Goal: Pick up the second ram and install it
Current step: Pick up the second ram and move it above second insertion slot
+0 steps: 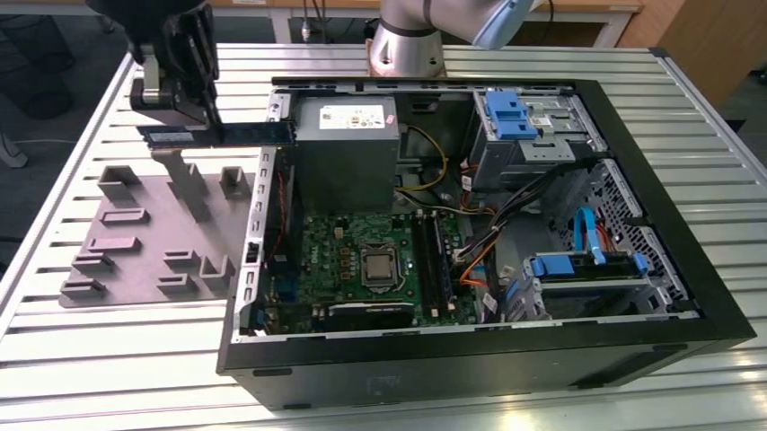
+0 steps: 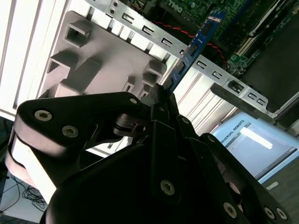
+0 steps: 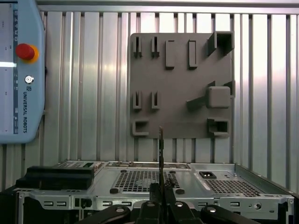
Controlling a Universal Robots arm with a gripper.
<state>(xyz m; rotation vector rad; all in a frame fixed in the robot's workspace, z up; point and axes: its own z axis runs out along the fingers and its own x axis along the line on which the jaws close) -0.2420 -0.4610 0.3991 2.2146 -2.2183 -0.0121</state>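
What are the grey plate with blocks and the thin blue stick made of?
Grey plate: probably plastic, matte; even grey, blocks seemingly one piece with it. Ram stick: likely circuit board, slightly glossy; thin, flat, blue with small mounted parts.

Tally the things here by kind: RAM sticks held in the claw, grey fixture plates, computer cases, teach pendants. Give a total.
second ram, held in the claw: 1
grey fixture plate: 1
open computer case: 1
teach pendant: 1
Total: 4

Exterior view: looked down from afar on the open computer case (image 1: 480, 359).
Both wrist views: close, shared the grey fixture plate (image 3: 180, 84) (image 2: 103, 65).
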